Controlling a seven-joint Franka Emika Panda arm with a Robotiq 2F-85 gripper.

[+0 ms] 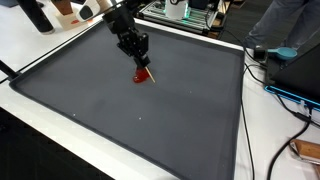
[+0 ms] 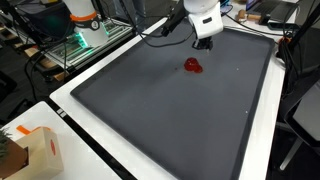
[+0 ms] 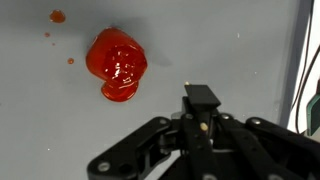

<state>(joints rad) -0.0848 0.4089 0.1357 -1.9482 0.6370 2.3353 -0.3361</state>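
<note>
A glossy red blob (image 3: 117,64) lies on the dark grey mat (image 3: 240,50), with a few small red specks (image 3: 57,16) beside it. Both exterior views show the blob (image 1: 140,77) (image 2: 193,66) toward the far side of the mat. My gripper (image 3: 201,97) hangs well above the mat beside the blob, jaws pressed together. In an exterior view a thin pale stick (image 1: 149,72) slants down from the gripper (image 1: 135,47), its tip in the air above the mat. In the wrist view only a tiny pale tip shows by the fingertips.
The mat (image 1: 120,120) has a raised dark grey rim (image 1: 60,112) on a white table. Cables (image 1: 262,150) trail off one side. Electronics racks (image 2: 85,35) stand behind. A cardboard box (image 2: 30,150) sits at a near corner. A person in blue (image 1: 285,25) stands by the far edge.
</note>
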